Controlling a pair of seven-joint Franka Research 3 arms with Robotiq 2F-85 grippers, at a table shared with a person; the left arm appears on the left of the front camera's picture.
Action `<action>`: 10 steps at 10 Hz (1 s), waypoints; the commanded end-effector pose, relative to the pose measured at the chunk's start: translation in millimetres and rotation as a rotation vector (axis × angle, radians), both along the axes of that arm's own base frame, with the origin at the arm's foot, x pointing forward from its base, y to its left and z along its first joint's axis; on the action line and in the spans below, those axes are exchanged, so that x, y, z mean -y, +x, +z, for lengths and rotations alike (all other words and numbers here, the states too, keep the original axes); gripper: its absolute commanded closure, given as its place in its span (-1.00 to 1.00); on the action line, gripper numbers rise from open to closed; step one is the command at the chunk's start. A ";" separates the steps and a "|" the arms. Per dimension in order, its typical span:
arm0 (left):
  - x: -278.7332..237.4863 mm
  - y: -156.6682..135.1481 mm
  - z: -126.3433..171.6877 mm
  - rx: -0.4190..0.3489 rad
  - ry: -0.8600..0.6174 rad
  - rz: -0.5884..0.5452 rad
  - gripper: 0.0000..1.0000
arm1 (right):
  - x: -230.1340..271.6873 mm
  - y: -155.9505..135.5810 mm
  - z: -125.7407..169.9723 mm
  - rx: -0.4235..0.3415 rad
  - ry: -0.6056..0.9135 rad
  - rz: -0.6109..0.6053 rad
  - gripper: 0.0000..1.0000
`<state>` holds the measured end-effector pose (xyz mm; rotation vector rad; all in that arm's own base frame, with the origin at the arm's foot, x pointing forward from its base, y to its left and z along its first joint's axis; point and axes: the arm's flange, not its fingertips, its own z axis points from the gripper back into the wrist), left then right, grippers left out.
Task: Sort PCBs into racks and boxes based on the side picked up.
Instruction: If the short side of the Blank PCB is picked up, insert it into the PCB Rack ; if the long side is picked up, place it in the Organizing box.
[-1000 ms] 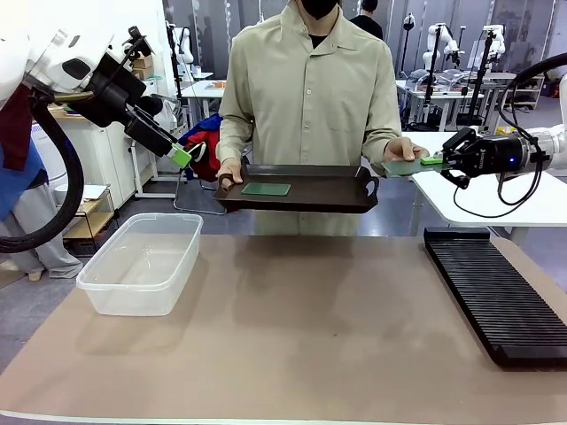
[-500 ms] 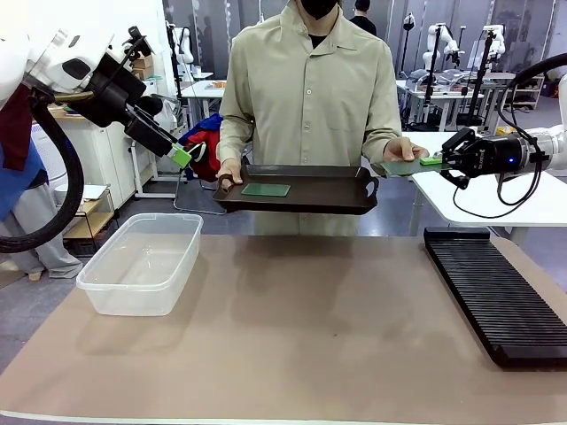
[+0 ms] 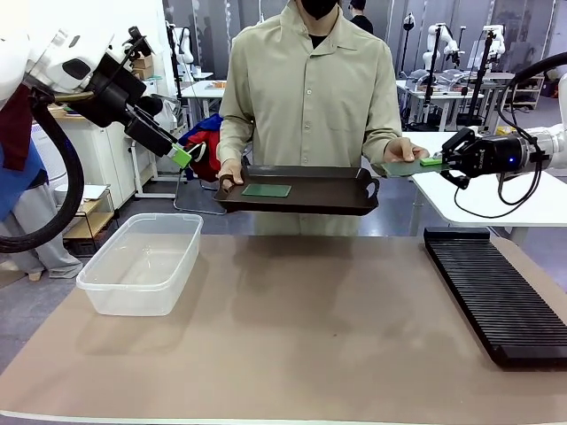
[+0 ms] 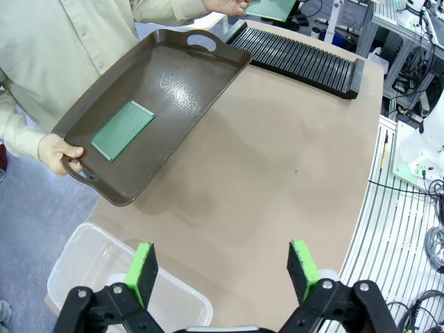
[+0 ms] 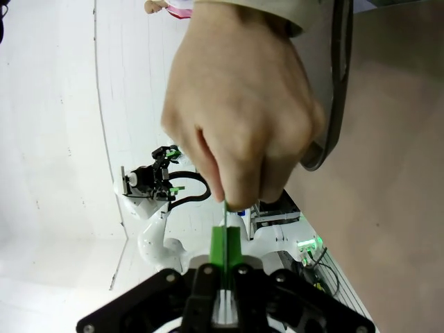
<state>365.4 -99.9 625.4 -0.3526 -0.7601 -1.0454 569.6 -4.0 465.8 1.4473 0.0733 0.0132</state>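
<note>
A person at the far side holds a dark brown tray [image 3: 306,202] with one hand; a green PCB [image 3: 266,189] lies flat on it, also visible from the left wrist [image 4: 123,130]. The person's other hand [image 3: 404,148] holds a second PCB [image 3: 400,166] level, right of the tray. My right gripper [image 3: 434,161] is shut on that board's outer edge. In the right wrist view the pads [image 5: 219,246] pinch the thin board edge-on just below the hand [image 5: 243,118]. My left gripper [image 3: 184,158] hangs open and empty, high at the left [image 4: 223,260].
A clear plastic box [image 3: 142,262] stands empty on the table's left side. A long black slotted rack [image 3: 496,292] lies along the right edge. Brown table surface stretches between them. White tables and other equipment stand behind the person.
</note>
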 end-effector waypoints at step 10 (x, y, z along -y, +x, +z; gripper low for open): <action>-0.6 -1.0 -0.5 -0.007 0.000 -0.003 -1.00 | -0.9 -0.9 0.6 -0.003 0.014 0.007 1.00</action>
